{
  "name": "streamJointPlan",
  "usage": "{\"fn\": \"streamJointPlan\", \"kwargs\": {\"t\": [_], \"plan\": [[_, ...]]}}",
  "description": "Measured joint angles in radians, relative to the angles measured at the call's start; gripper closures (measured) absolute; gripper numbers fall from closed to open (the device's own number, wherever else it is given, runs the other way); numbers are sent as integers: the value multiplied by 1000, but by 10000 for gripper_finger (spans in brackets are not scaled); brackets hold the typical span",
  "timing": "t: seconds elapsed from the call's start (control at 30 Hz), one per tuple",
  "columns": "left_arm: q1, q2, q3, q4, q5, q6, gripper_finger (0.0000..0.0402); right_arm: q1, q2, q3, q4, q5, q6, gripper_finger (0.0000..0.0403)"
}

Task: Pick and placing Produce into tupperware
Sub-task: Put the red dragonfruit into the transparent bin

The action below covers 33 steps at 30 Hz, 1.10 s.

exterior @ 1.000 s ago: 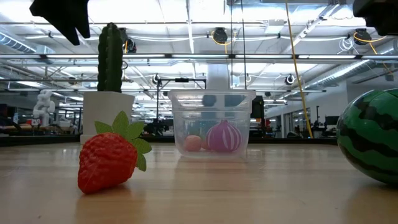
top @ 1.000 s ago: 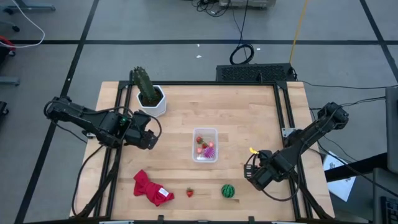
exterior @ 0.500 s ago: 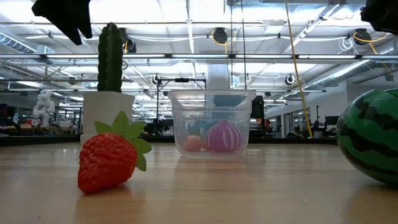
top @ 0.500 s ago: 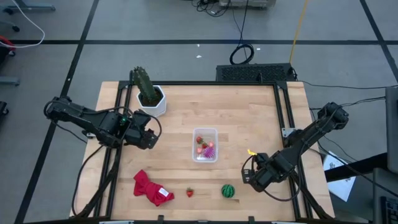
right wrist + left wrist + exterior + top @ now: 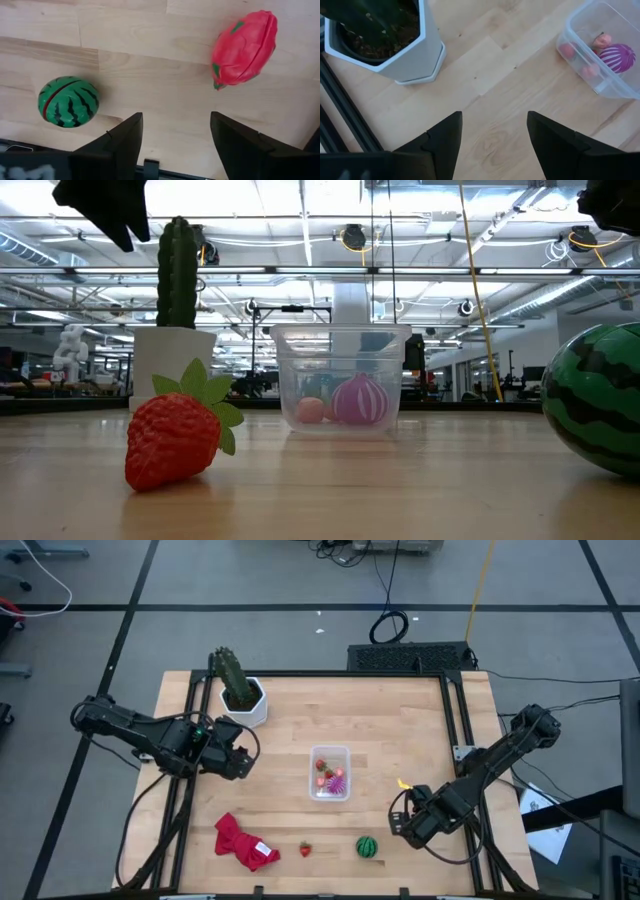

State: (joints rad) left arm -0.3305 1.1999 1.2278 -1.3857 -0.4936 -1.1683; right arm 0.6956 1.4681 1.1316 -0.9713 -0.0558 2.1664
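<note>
Wooden bench (image 5: 400, 730) fills the middle of the high view, with a grey floor around it and a long lit hall behind it in the low view. At the bench's centre stands the tupperware (image 5: 330, 772), already holding a purple striped ball (image 5: 618, 52) and a few small red pieces (image 5: 566, 50). Two items of produce remain out along the near edge: the strawberry (image 5: 305, 849) and, to its right, the watermelon ball (image 5: 369, 847). A red cloth (image 5: 241, 841) lies near the near-left corner, and a cactus in a white pot (image 5: 241, 697) sits by the far-left corner.

Right gripper (image 5: 403, 825) hovers just right of the watermelon ball, fingers spread and empty; its wrist view shows the ball and a red dragon-fruit-like piece (image 5: 243, 47) ahead of them. Left gripper (image 5: 237, 762) waits at the left side, between pot and tub, fingers spread, holding nothing.

Judging by this, both arms are waiting, the right one beside the watermelon ball. Next, the right gripper needs to centre over it, descend, close around the round body without nudging it into a roll, then carry it to the tub.
</note>
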Motion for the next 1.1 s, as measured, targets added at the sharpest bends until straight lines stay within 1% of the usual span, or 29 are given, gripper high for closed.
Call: {"fn": "streamJointPlan", "kwargs": {"t": [0.13, 0.3, 0.6, 0.73, 1.1], "plan": [[0, 0, 0, 0, -6, 4, 172, 0, 0, 0, 17, 0, -42, 153], [0, 0, 0, 0, -6, 5, 172, 0, 0, 0, 8, 2, -9, 141], [0, 0, 0, 0, -7, 12, 172, 0, 0, 0, 8, 1, 5, 140], [0, 0, 0, 0, -7, 12, 172, 0, 0, 0, 23, 0, -45, 140], [0, 0, 0, 0, -7, 12, 172, 0, 0, 0, 2, 0, -39, 140]]}}
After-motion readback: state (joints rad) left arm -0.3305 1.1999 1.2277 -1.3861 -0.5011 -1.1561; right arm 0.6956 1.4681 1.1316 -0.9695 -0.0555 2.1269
